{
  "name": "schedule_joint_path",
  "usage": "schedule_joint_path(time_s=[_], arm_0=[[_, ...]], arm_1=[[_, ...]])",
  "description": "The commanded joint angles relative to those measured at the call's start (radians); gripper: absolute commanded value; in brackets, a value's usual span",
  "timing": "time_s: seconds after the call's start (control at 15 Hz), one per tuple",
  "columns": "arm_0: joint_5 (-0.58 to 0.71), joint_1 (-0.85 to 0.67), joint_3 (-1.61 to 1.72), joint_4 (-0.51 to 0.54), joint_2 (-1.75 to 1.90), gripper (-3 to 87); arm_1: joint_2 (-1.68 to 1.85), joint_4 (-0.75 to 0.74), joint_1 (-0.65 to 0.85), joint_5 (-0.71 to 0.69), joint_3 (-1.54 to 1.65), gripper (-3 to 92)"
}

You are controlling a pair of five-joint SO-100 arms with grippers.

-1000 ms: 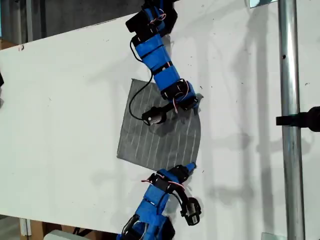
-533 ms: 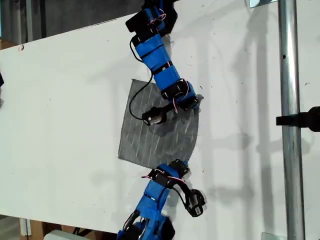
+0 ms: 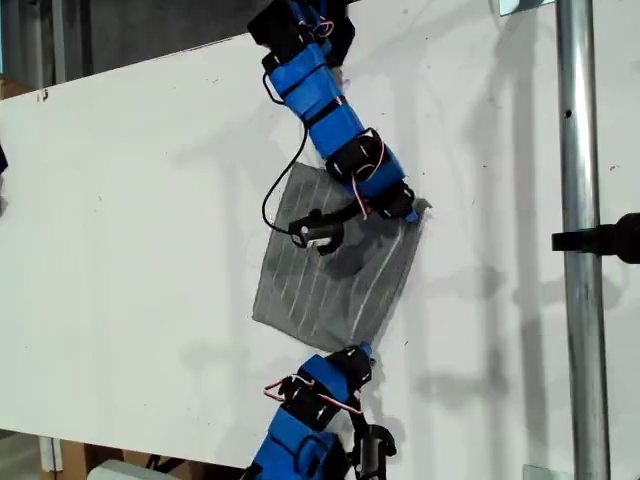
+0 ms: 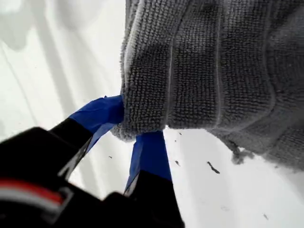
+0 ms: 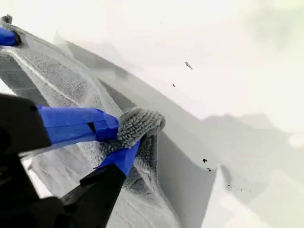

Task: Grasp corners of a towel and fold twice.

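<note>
The grey striped towel (image 3: pixel 330 280) lies tilted on the white table (image 3: pixel 130 250), partly lifted at two corners. My first gripper (image 3: pixel 362 350) reaches in from the exterior view's bottom and is shut on the towel's nearest corner (image 4: pixel 137 123); the towel (image 4: pixel 213 71) bunches up beyond its blue fingers (image 4: pixel 99 114). My second gripper (image 3: pixel 410 207) comes from the exterior view's top and is shut on the corner towards that view's right (image 5: pixel 137 123), holding it off the table. The towel (image 5: pixel 57 80) sags away from there. The other two corners lie flat.
A vertical metal pole (image 3: pixel 578 240) with a black clamp (image 3: pixel 610 240) stands at the exterior view's right. The second arm's black cable (image 3: pixel 270 190) loops over the towel's upper part. The table's far edge runs diagonally across the exterior view's top left.
Both arms shifted, dragging the towel towards the exterior view's right and turning it. The second gripper moved right and slightly up; the first arm swung in below the nearest corner.
</note>
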Motion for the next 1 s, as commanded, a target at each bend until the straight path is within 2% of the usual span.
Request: schedule_joint_path(time_s=[0.0,0.13,0.33,0.53,0.73,0.87,0.93], arm_0=[[-0.003,-0.049,-0.040,0.025,0.087,-2.8],[0.008,-0.235,0.067,0.012,0.204,-2.9],[0.189,-0.554,0.178,-0.086,0.259,-2.9],[0.377,-0.807,0.189,-0.193,0.179,-2.9],[0.505,-0.911,0.129,-0.293,0.173,-2.9],[0.541,-0.930,0.066,-0.304,0.183,-2.9],[0.548,-0.923,0.057,-0.296,0.181,-2.9]], arm_1=[[0.120,0.029,0.021,-0.017,-0.032,-0.2],[0.270,0.141,0.129,-0.040,0.103,-0.2],[0.348,0.333,0.330,-0.135,0.207,-0.2],[0.443,0.370,0.535,-0.221,0.360,-0.2],[0.568,0.364,0.729,-0.345,0.417,-0.2],[0.676,0.364,0.836,-0.431,0.417,-0.2],[0.715,0.373,0.844,-0.446,0.419,-0.2]])
